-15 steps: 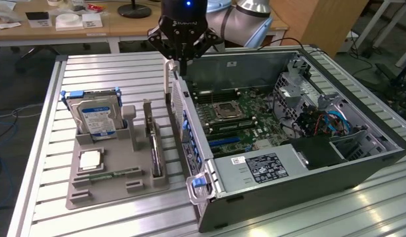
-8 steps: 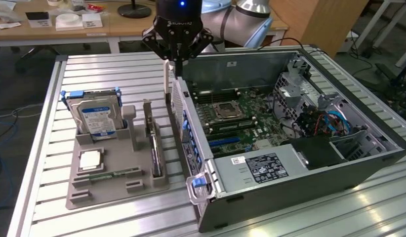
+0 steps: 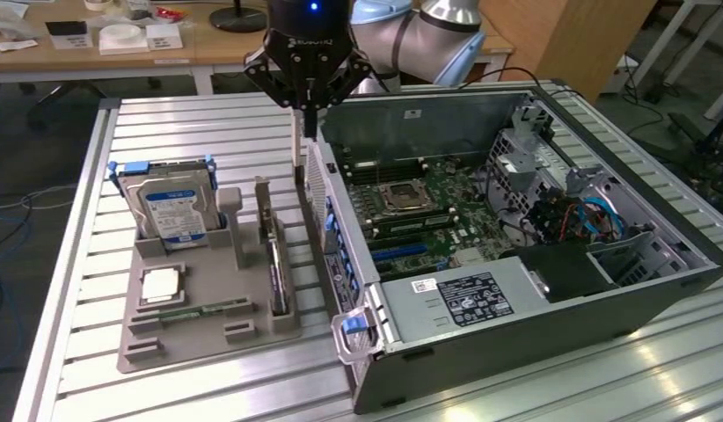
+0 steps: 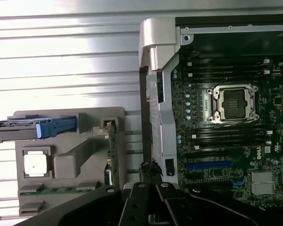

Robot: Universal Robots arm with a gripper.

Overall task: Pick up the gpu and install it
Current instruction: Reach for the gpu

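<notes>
I have the gripper [image 3: 305,104] hanging over the gap just outside the rear wall of the computer case [image 3: 479,325]. Its jaws are pinched fully together and I can make out nothing between them. The gpu [image 3: 274,264] is not picked up yet. It stands on its long edge in a slot of the grey holder [image 3: 186,338], in the row nearest the case, just beside the rear wall but apart from it. Its long axis runs parallel to that wall, so I see it as a thin blade with the green board edge uppermost. From the gripper, the card lies below and a little farther out from the case, and most of its length stretches along the wall toward the case's power-supply end. The hard drive [image 3: 168,207] stands in the holder well out from the case, beyond the card. As I judge it, the jaw line has to sit across that thin edge.
</notes>
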